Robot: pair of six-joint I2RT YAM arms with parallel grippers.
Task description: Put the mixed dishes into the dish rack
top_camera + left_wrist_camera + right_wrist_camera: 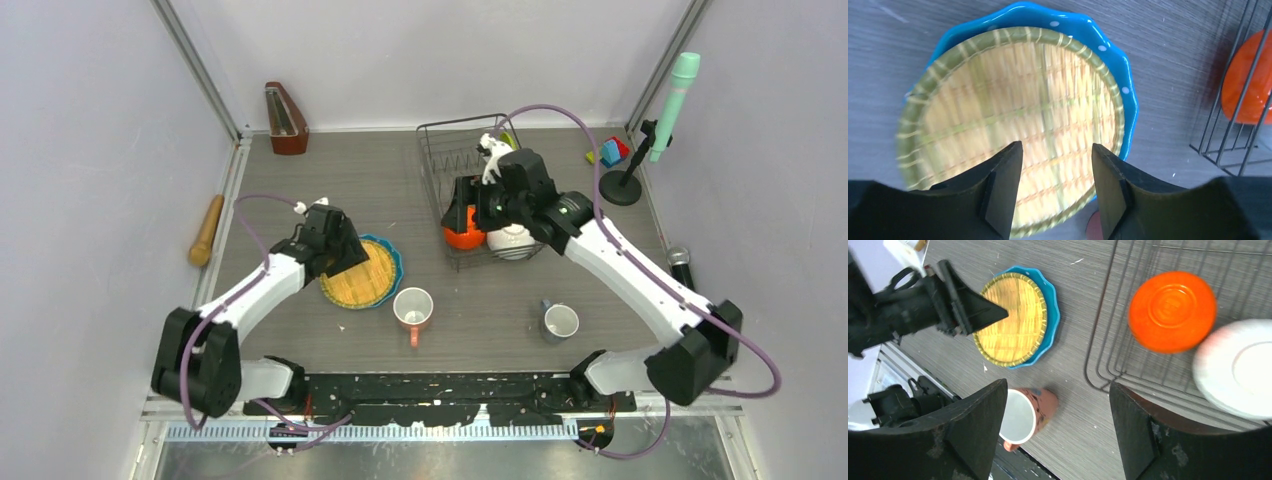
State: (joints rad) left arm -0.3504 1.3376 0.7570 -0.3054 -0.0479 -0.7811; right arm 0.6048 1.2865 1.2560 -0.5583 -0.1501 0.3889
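Note:
The yellow woven tray lies off-centre on a blue plate on the table. My left gripper hovers over its left part, open and empty, and the tray fills the left wrist view between the fingers. The dish rack holds the upturned orange bowl and white bowl at its near end. My right gripper is above them, open and empty. A lime-green sliver shows behind its wrist. The pink mug and grey-blue mug stand on the table.
A wooden rolling pin lies at the left edge. A brown wooden wedge stands at the back left. Toy blocks and a green microphone on a stand are at the back right. Walls close in three sides.

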